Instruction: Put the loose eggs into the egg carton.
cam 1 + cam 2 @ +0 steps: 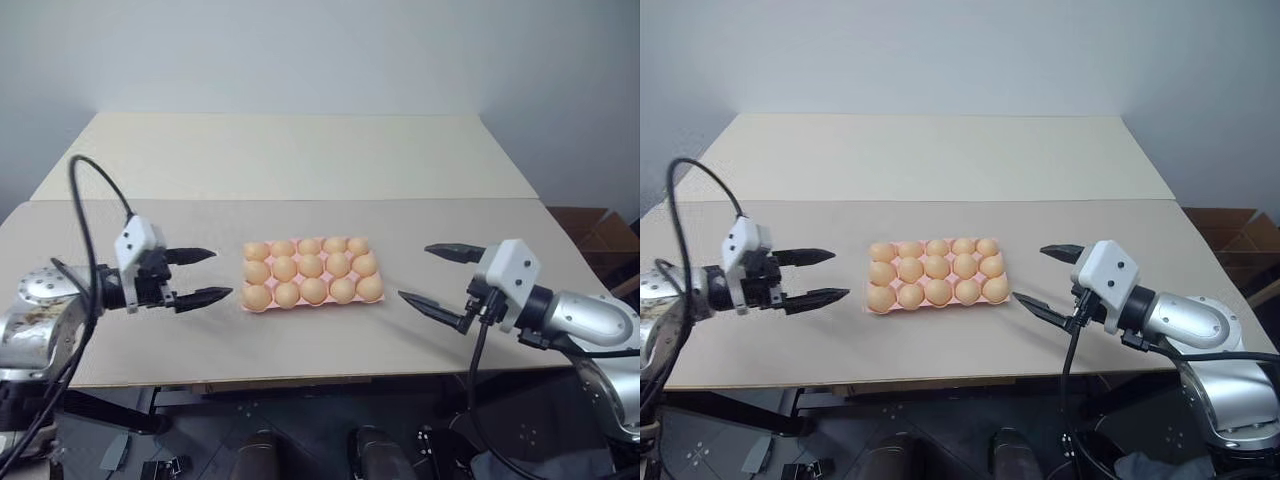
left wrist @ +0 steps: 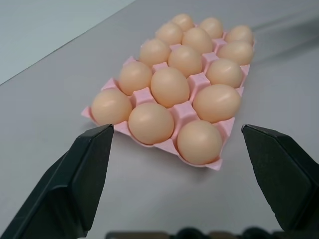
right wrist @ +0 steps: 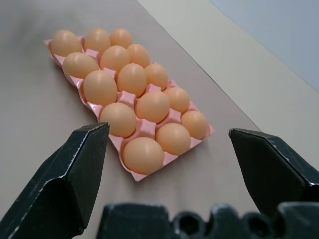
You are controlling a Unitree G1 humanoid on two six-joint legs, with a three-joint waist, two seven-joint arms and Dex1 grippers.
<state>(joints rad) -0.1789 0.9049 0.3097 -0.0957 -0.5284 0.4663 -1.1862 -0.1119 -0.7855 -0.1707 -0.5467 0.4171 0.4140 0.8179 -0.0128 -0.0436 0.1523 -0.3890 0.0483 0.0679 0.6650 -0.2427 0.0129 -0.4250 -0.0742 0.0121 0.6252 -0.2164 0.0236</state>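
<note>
The pink egg carton (image 2: 183, 111) lies flat in the middle of the tan table (image 1: 300, 340). Every one of its cups holds a pale orange egg (image 1: 311, 266), three rows deep. Loose eggs are out of view; all eggs in sight sit in the carton. My left gripper (image 1: 221, 273) hovers just off the carton's left end, pointing at it, open and empty. My right gripper (image 1: 414, 271) hangs a short way off the carton's right end, open as well, nothing between its fingers (image 3: 70, 174).
A second, paler table (image 1: 290, 155) butts against the far side of this one. A brown cardboard box (image 1: 600, 235) stands past the right edge. A black cable (image 1: 85, 200) loops above my left arm.
</note>
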